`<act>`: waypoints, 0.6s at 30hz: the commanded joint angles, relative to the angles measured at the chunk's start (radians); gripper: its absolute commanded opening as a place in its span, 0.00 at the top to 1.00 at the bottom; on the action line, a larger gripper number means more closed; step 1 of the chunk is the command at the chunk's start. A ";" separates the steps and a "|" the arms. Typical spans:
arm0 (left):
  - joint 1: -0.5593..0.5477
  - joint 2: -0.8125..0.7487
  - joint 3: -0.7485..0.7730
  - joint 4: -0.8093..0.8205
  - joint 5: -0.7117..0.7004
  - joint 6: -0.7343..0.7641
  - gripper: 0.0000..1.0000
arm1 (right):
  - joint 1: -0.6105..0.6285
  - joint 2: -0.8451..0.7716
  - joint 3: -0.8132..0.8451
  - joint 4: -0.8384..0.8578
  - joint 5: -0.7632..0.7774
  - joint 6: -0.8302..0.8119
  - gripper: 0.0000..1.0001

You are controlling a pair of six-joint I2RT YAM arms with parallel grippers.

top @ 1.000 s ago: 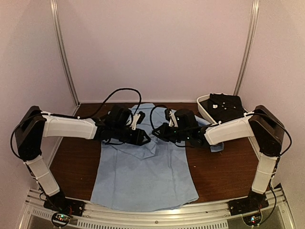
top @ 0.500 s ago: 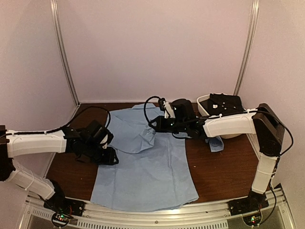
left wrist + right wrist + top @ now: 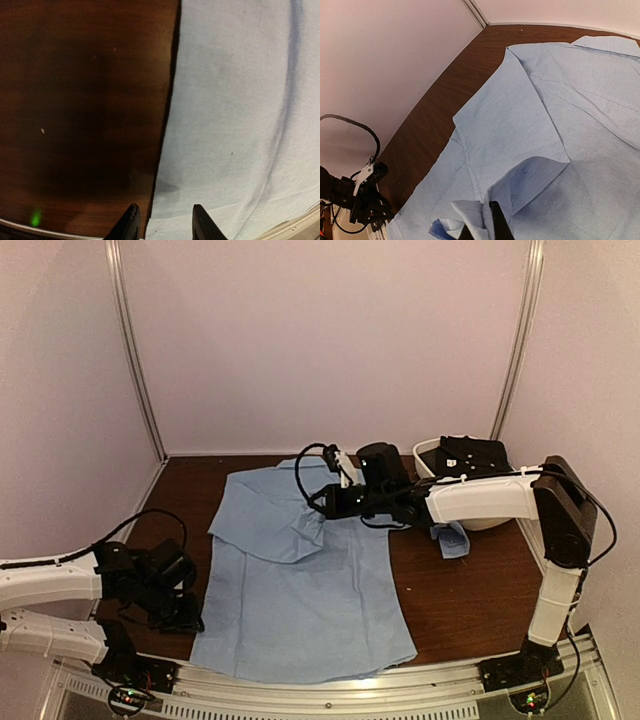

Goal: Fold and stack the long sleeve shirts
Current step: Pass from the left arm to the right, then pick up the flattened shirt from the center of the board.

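A light blue long sleeve shirt [image 3: 300, 585] lies spread on the brown table, its left sleeve folded across the chest. My right gripper [image 3: 322, 503] is shut on a bunched fold of the shirt's cloth and holds it just above the upper middle of the shirt. In the right wrist view the fingers [image 3: 496, 222] pinch that fold [image 3: 470, 212]. My left gripper [image 3: 187, 621] is open and empty, low over the table at the shirt's lower left edge. In the left wrist view its fingertips [image 3: 131, 222] straddle the shirt's edge [image 3: 235, 125].
A white oval tub [image 3: 428, 472] holding dark cloth [image 3: 475, 460] stands at the back right. A bit of blue sleeve [image 3: 453, 540] shows under the right arm. Bare brown table [image 3: 470, 590] lies right of the shirt. The metal front rail [image 3: 320, 690] runs along the near edge.
My left gripper has left the shirt's middle and swung down to its lower left edge. My right gripper has stayed shut on the fold and shifted slightly back and left.
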 commanded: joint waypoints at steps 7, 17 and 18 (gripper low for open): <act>-0.037 -0.020 -0.065 -0.045 0.019 -0.113 0.63 | 0.006 -0.034 0.048 -0.014 -0.034 -0.036 1.00; -0.037 -0.020 -0.130 0.088 0.091 -0.094 0.71 | 0.005 -0.024 0.090 -0.049 -0.030 -0.046 1.00; -0.037 -0.020 -0.132 0.095 0.099 -0.089 0.72 | 0.005 -0.024 0.092 -0.051 -0.028 -0.046 1.00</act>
